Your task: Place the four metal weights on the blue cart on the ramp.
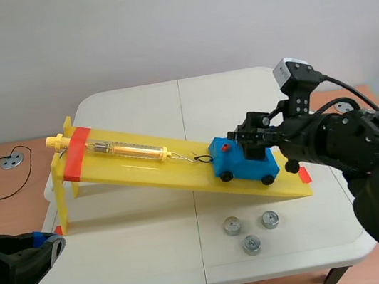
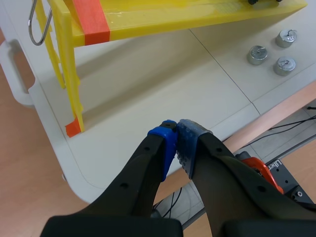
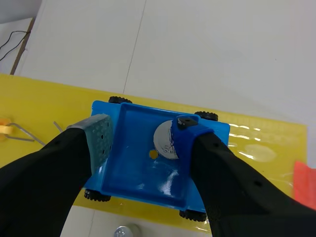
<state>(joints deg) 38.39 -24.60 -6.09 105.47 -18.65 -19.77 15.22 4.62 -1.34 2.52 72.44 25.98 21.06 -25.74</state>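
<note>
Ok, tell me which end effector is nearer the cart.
Right. The right end effector hangs open over the cart; the left end effector sits shut at the table edge.

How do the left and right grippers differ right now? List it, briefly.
The left gripper is shut, pads together; the right gripper is open, fingers apart. The left hangs by the near edge of the table, away from the ramp; the right is over the blue cart, where one metal weight lies beside its finger. Both hold nothing.
</note>
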